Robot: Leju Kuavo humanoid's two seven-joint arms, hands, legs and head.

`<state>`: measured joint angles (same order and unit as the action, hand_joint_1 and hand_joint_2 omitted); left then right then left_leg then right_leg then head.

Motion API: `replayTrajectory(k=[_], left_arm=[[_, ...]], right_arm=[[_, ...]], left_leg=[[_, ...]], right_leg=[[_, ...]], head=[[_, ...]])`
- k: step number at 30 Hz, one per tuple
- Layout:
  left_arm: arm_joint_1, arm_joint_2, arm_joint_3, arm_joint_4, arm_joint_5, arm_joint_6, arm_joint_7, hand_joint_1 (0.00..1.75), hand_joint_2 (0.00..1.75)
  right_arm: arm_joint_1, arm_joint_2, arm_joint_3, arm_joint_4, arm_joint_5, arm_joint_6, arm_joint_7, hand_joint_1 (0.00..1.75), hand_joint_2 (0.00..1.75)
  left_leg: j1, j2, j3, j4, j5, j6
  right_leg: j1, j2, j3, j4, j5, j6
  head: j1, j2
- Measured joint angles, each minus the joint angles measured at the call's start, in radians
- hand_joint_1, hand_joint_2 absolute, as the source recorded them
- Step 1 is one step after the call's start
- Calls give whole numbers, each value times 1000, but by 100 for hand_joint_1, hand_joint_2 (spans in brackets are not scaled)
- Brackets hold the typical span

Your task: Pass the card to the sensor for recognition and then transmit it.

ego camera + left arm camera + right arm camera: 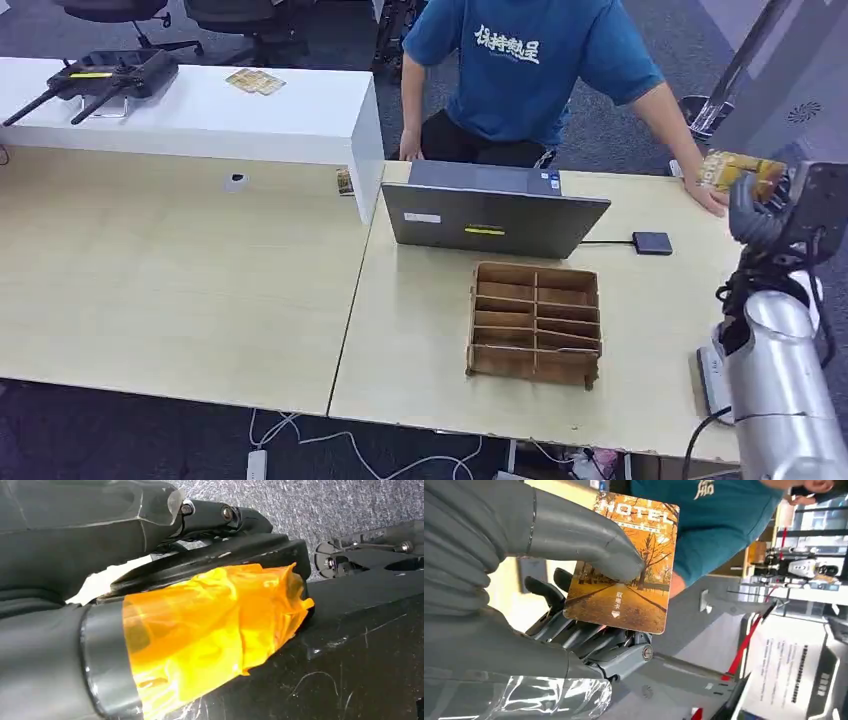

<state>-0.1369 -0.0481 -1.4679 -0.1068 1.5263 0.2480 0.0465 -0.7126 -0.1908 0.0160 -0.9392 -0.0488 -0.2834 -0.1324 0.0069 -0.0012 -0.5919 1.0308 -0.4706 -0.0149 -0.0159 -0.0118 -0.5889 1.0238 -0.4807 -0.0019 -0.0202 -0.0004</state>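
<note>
The card point(626, 565), an autumn-coloured hotel key card, is pinched in the robot's right hand point(574, 580), the thick grey thumb pressed on its printed face and the darker fingers point(589, 640) behind its back, so it stands up out of the grip. From where I stand, the broad pale counter point(430, 350) spreads out below and in front of that hand, which is lifted at the far right end, near the edge. A person in a blue shirt point(520, 60) leans over the far side, one hand point(712, 197) flat on the counter just beside the raised card. Well off to the hand's left sits an open grey laptop point(495, 220), and nearer the robot than that a wooden compartment box point(537, 322). Smallest of the lot, a little dark device on a cable point(652, 243) lies between the laptop and the hand; I take it for the sensor, though I can't be sure. The left hand point(150, 630) hangs low by the floor, wrapped in orange tape, and I cannot tell how its fingers lie. To my eye the card is grasped and lifted but not yet read: the next move asks the hand to swing down and leftward, bringing the card's face flat and close over that reader without loosening the pinch.
</note>
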Motion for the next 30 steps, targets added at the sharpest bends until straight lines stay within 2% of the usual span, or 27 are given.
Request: replayTrajectory(k=[12,30], left_arm=[[1,0,0,0,12,2,-5,0,0],[1,0,0,0,24,3,-9,0,0]], right_arm=[[111,-71,-87,-1,-31,22,-16,175,175],[192,-102,-147,-15,-43,35,-31,175,175]], left_leg=[[0,0,0,0,0,0],[0,1,0,0,0,0]], right_leg=[[0,0,0,0,0,0],[0,0,0,0,0,0]], head=[[0,0],[0,0]])
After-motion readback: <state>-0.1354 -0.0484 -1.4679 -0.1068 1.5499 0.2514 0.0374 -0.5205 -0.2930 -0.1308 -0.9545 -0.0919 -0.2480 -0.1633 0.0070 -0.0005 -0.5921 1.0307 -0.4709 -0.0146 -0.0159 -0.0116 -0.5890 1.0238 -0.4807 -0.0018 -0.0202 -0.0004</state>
